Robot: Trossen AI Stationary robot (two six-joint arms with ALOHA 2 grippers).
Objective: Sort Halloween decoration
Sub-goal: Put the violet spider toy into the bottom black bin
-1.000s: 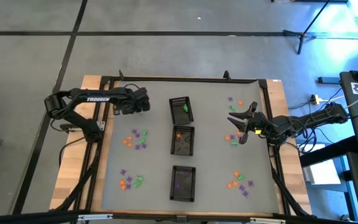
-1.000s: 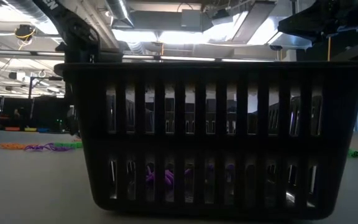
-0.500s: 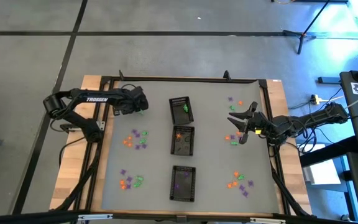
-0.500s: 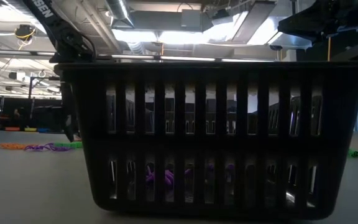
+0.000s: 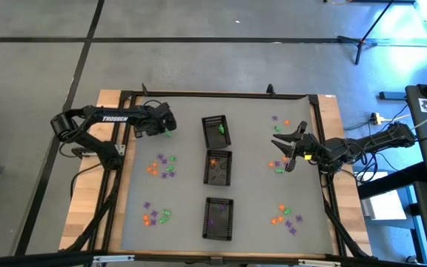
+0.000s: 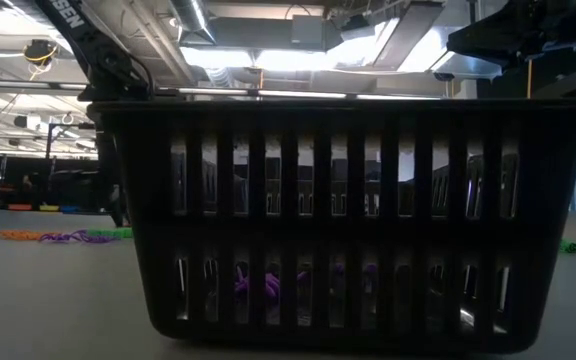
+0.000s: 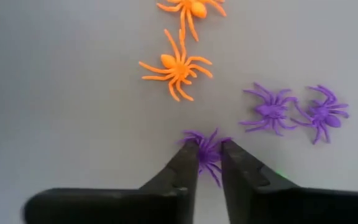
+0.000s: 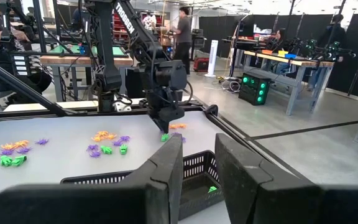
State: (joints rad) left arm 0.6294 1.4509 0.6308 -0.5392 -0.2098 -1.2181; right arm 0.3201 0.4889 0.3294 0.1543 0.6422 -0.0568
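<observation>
My left gripper (image 7: 209, 163) pinches a purple spider (image 7: 207, 147), fingers (image 7: 185, 165) nearly together around it. My right gripper (image 8: 197, 163) hovers empty, parted narrowly.

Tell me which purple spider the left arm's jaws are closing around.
The purple spider between the left gripper jaws; the other two purple spiders lie apart, untouched.

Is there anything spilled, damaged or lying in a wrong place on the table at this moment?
Nothing stands out. The three black mesh trays stand upright in a column, and the small orange, green and purple plastic spiders lie in loose groups on both sides. The left pincer is closing around one purple spider.
</observation>
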